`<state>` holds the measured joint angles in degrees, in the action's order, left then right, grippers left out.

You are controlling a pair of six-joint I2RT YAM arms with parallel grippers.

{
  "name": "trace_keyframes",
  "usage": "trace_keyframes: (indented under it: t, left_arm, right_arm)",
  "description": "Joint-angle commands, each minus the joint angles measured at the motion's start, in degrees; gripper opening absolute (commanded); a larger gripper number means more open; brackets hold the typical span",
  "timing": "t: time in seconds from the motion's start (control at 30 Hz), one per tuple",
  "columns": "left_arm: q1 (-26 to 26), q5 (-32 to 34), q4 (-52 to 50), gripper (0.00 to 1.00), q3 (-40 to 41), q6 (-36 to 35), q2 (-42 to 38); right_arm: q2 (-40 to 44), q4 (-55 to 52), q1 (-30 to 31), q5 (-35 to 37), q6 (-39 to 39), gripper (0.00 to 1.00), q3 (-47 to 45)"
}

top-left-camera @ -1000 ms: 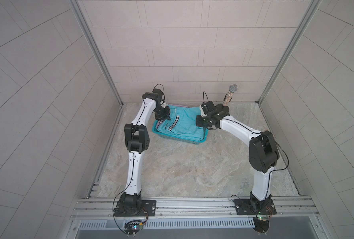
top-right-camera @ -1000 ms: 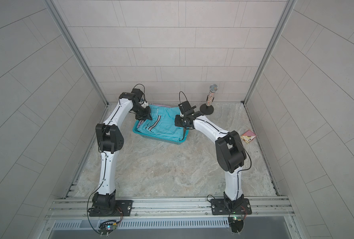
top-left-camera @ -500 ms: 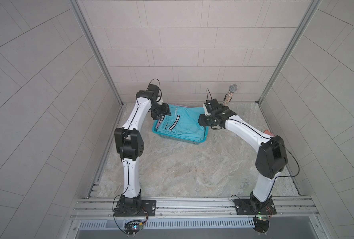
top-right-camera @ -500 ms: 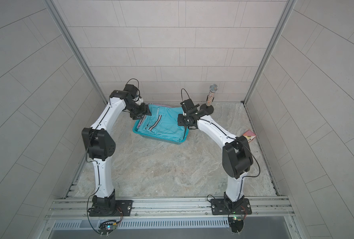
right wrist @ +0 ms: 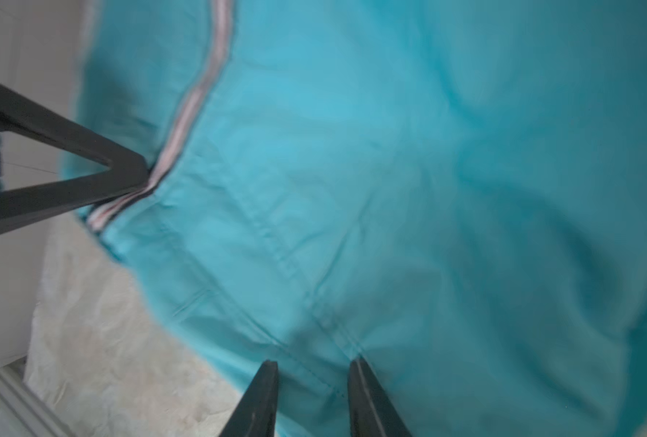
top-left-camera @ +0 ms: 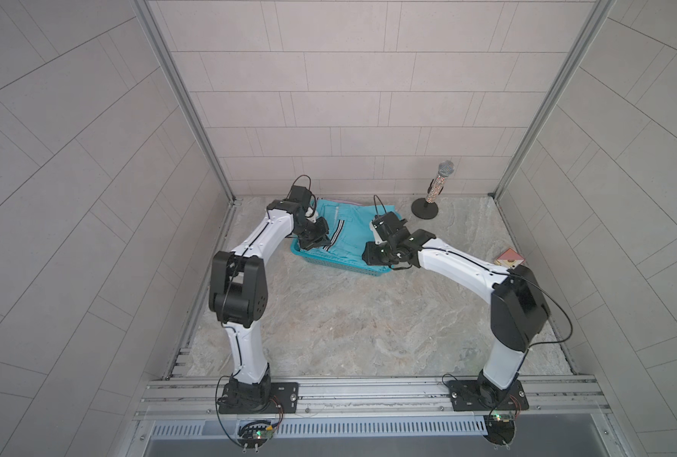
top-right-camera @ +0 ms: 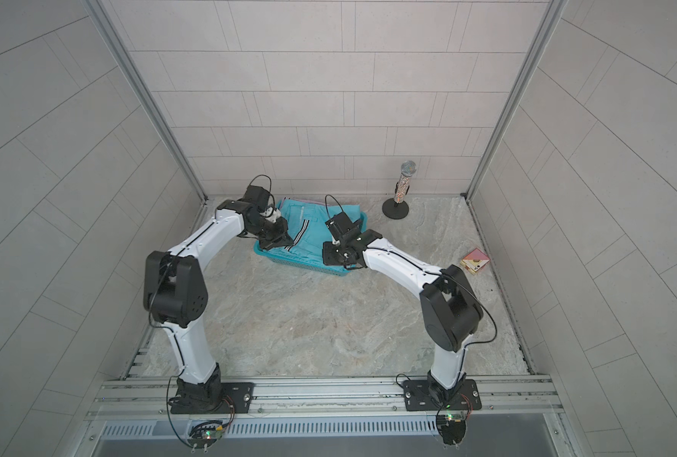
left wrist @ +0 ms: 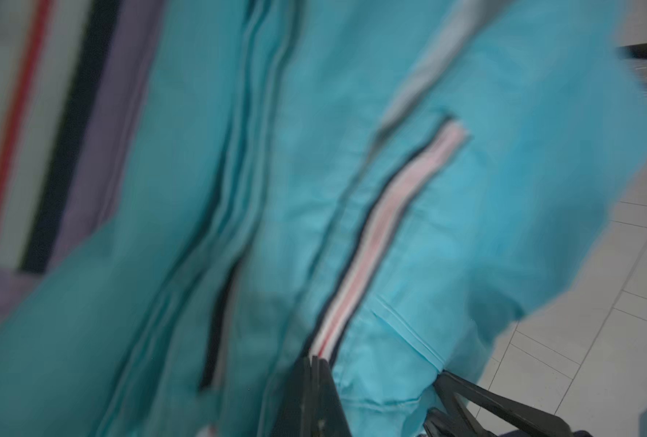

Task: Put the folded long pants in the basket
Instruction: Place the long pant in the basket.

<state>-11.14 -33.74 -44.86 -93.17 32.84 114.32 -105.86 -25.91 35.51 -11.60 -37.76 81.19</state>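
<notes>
The turquoise folded long pants (top-left-camera: pixel 348 233) (top-right-camera: pixel 315 231) with striped trim lie on top in the turquoise basket (top-left-camera: pixel 329 264) (top-right-camera: pixel 295 263) at the back of the floor. A lilac pair (top-left-camera: pixel 352 202) (left wrist: pixel 125 113) peeks out beneath them. My left gripper (top-left-camera: pixel 315 243) (left wrist: pixel 316 361) is shut, its tips touching the striped trim (left wrist: pixel 375 234) at the near left corner of the pants. My right gripper (top-left-camera: pixel 370 255) (right wrist: pixel 312 363) hovers open over the near right part of the turquoise cloth (right wrist: pixel 390 189). The left fingers (right wrist: pixel 118 178) show in the right wrist view.
A glittery microphone on a round black stand (top-left-camera: pixel 434 190) (top-right-camera: pixel 402 186) is at the back right. A small pink box (top-left-camera: pixel 509 259) (top-right-camera: pixel 474 261) lies by the right wall. Tiled walls close in on three sides.
Both arms have shifted over the basket. The left gripper opened and shut again at the striped trim. The right gripper's jaws have come apart over the turquoise pants.
</notes>
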Motion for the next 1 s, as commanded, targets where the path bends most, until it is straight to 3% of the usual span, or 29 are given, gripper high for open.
trace_keyframes:
  t: [0.0,0.1,0.27,0.37,0.5,0.7,0.97]
  left_arm:
    - [0.93,0.06,1.7,0.0,3.01,0.39,1.91]
    - [1.61,1.82,1.34,0.0,3.3,-0.56,1.61]
    - [1.64,0.69,-2.16,0.0,-3.2,0.84,-1.21]
    - [1.22,0.77,-4.13,0.0,-10.18,2.6,-2.44]
    - [-0.16,3.07,-12.36,0.0,-26.98,0.46,2.85]
    - [-1.46,5.43,-28.5,0.0,-58.58,-3.56,21.46]
    - [-1.06,4.55,-27.96,0.0,-65.55,-4.35,37.75]
  right_arm:
    - [-3.18,-1.81,0.01,-0.44,-0.59,0.32,-1.75]
    - [-3.07,-3.4,0.0,1.9,1.01,0.29,-2.1]
    - [4.63,-8.54,-0.09,4.51,3.35,0.31,3.32]
    - [9.55,-9.75,-0.09,7.63,4.79,0.35,8.56]
    - [11.28,-9.04,-2.32,12.24,6.91,0.38,13.67]
    - [1.0,-7.13,-7.8,8.45,6.69,0.3,20.36]
    - [-18.39,-6.0,-8.92,7.06,8.3,0.24,27.27]
